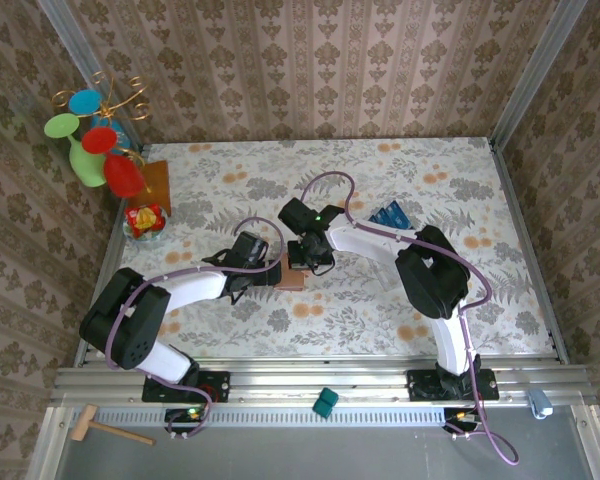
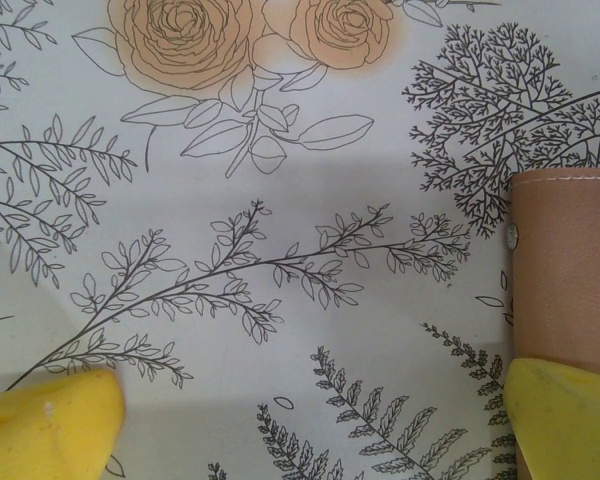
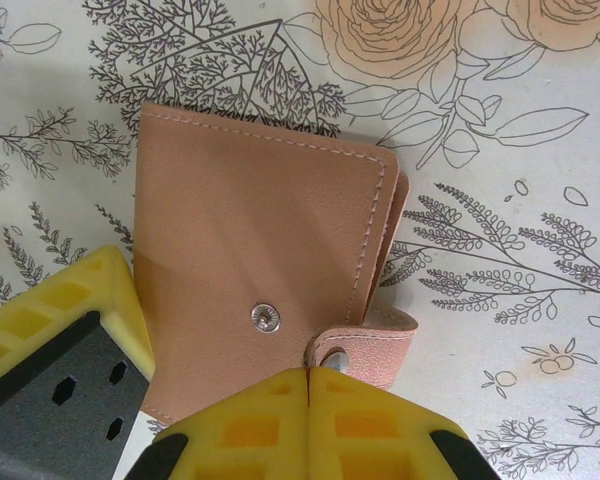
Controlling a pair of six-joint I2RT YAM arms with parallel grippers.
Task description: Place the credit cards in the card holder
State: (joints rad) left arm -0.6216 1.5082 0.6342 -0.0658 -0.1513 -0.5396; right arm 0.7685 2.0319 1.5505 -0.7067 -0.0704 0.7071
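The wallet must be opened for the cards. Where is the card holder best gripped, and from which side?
Probably the unsnapped tab, approached from the card holder's opening edge: the holder lies flat on the table; the tab curls off that edge, giving a claw something to pinch.

Card holder [image 3: 260, 240]: pinkish-brown leather-look skin, matt, finely grained, pale thread stitching along the edges; snap stud [image 3: 265, 317]: bright polished metal; tablecloth [image 2: 280, 150]: smooth, faint sheen, printed with line-drawn ferns and roses; right gripper [image 3: 308, 385] and left gripper [image 2: 310, 415]: moulded yellow plastic, matt; credit cards [image 1: 388, 215]: glossy blue; mallet [image 1: 105, 428]: bare pale wood; frame rail [image 1: 310, 378]: dull silver metal.
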